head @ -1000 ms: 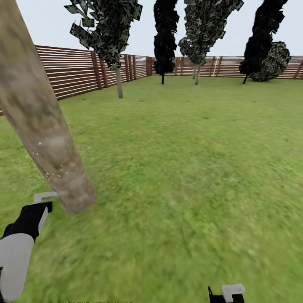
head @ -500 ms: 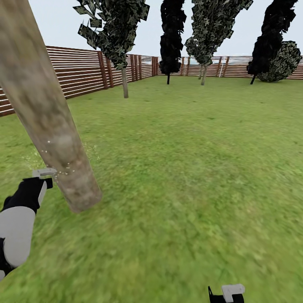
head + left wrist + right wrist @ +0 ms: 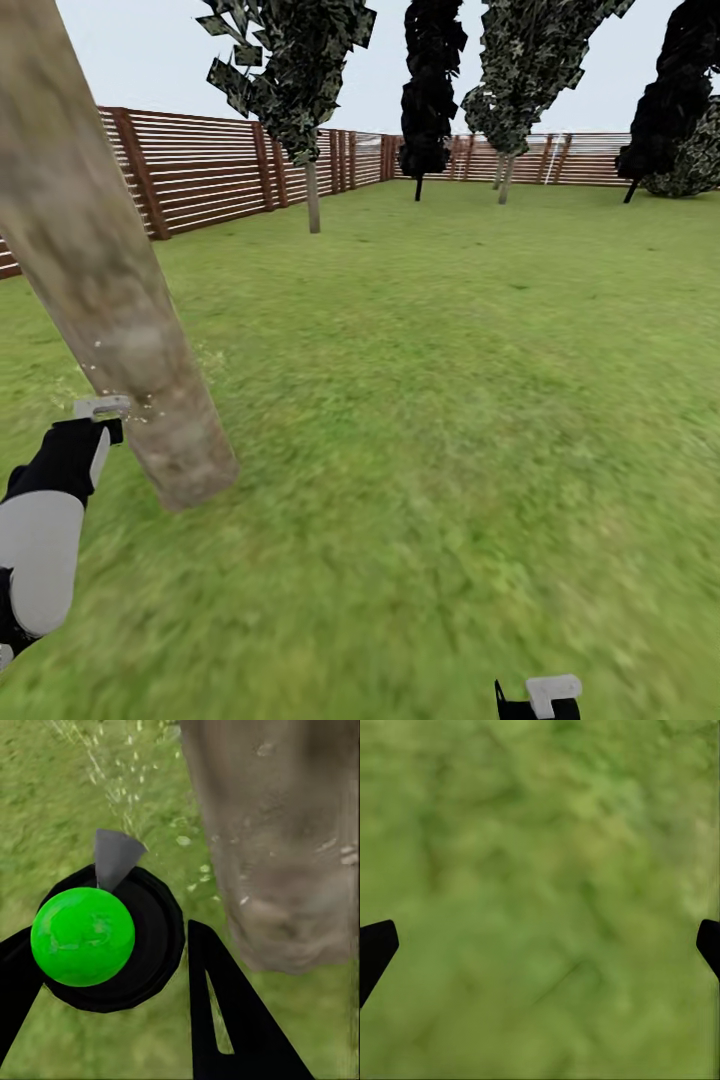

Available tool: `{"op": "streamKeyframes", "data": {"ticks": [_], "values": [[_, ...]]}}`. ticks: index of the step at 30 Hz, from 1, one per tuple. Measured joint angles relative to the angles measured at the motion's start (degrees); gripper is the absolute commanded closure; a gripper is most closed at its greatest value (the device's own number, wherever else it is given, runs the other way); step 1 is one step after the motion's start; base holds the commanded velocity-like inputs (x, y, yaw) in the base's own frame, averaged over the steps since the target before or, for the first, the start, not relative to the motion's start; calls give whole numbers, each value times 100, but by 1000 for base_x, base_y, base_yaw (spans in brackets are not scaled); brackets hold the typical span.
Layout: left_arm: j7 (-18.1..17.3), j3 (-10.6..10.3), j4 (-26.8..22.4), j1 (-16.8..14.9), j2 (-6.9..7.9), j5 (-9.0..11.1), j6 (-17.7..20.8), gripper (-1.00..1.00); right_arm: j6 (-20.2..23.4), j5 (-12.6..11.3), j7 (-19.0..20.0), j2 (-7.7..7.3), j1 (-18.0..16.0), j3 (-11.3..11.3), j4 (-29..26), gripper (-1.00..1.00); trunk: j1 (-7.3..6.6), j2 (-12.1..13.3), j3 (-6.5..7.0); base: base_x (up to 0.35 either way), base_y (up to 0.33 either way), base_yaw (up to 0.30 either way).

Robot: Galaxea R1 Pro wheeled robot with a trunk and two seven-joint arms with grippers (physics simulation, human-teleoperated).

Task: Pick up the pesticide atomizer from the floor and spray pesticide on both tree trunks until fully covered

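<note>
Left wrist view: jaws grip atomizer (image 3: 84,937) beside tree trunk (image 3: 277,832), apparently spraying; right jaws spread over grass (image 3: 540,870).

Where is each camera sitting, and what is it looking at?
Head view: up on the head, looking down over the lawn; left claw by the tree trunk.
Left wrist view: behind the claw's fingers, facing the green-topped atomizer and trunk.
Right wrist view: facing grass between spread fingertips.
Head and left wrist views share the trunk.
</note>
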Motion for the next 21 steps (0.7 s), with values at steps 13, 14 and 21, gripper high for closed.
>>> {"op": "streamKeyframes", "data": {"ticks": [13,14,21], "values": [[-12,10,-109,2,5,1,14,100,0,0,-1,0,-1,0,1,-100,3,0,0,48,-264,83],[-12,10,-165,2,5,-1,16,100,1,0,-1,0,-1,1,1,-100,3,0,0,0,-272,274],[-4,17,-211,1,-8,8,10,100,-2,0,0,0,0,0,0,-100,1,0,0,144,-246,184]]}}
